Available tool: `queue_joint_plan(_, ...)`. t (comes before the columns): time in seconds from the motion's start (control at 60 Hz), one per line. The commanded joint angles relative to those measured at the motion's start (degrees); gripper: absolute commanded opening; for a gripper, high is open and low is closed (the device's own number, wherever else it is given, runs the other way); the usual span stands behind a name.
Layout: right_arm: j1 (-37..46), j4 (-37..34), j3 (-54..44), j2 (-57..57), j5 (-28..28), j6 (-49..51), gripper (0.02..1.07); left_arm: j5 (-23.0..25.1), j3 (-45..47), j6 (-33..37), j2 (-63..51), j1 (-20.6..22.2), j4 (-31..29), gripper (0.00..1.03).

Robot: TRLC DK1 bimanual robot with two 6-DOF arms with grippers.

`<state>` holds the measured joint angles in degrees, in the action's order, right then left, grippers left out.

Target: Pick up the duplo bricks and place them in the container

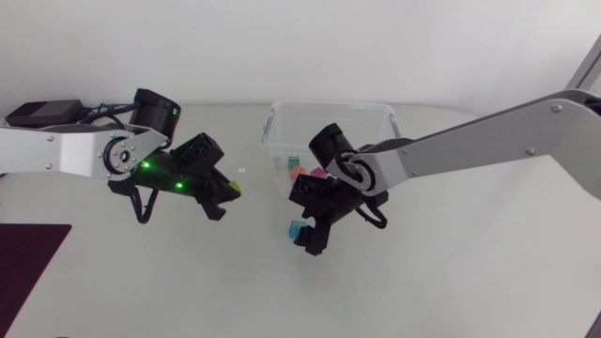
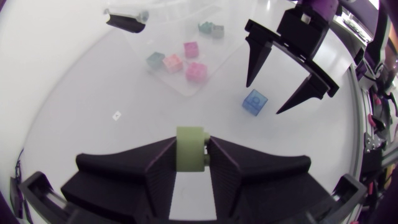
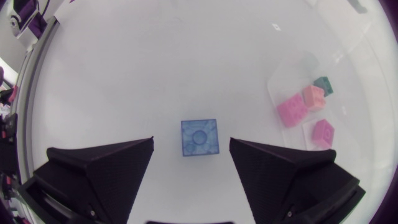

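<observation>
so the left hand is pinching a pale green brick from both sides, held up off the counter, well out from the clear container on its left-arm side. my guess is it's up in the air like that because the next bit for it is just carrying the brick over the container's rim and letting go. the right hand is spread wide and hangs right above a translucent blue brick, which sits flat on the counter just outside the container's near wall. one finger is on each side of it and neither is touching, so it looks lined up to drop down and close, nothing gripped yet. inside the container there are already a few bricks: a couple of pink ones, a salmon one and a teal one, all loose on the bottom. so it's partway done imo, with the green and blue ones left. only worry: both arms want the same container, so they could crowd each other there.
</observation>
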<state>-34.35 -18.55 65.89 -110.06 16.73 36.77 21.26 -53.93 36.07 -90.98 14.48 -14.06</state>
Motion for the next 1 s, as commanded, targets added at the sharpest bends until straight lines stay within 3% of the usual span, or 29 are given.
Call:
queue_joint_plan(0.0, -0.46, -1.93, 2.32, -2.18, 0.41, 2.51, 0.9, 1.16, 1.02, 1.28, 1.77, -0.95, -0.7, 0.27)
queue_joint_plan(0.283, -0.28, -8.35, 7.94, -5.95, 0.41, 5.85, 0.67, 3.0, 0.41, 1.89, 4.76, -3.32, -2.02, 0.27)
queue_joint_plan(0.45, -0.46, -10.81, 10.05, -7.45, 0.41, 6.29, 0.6, 4.14, -2.32, 1.89, 6.25, -4.11, -4.13, 0.27)
queue_joint_plan(0.6, -0.54, -11.86, 12.25, -10.88, 0.23, 6.29, 0.44, 4.67, -4.08, 1.81, 7.13, -4.2, -5.01, 0.27)
queue_joint_plan(0.7, -0.81, -12.57, 12.86, -11.4, 0.23, 5.85, 0.24, 5.29, -5.83, 1.54, 7.31, -4.11, -4.92, 0.27)
queue_joint_plan(0.983, -0.9, -12.39, 7.5, -2.88, 0.32, 4.27, 0.21, 8.45, -15.77, -3.38, 2.56, -1.56, -0.7, 0.28)
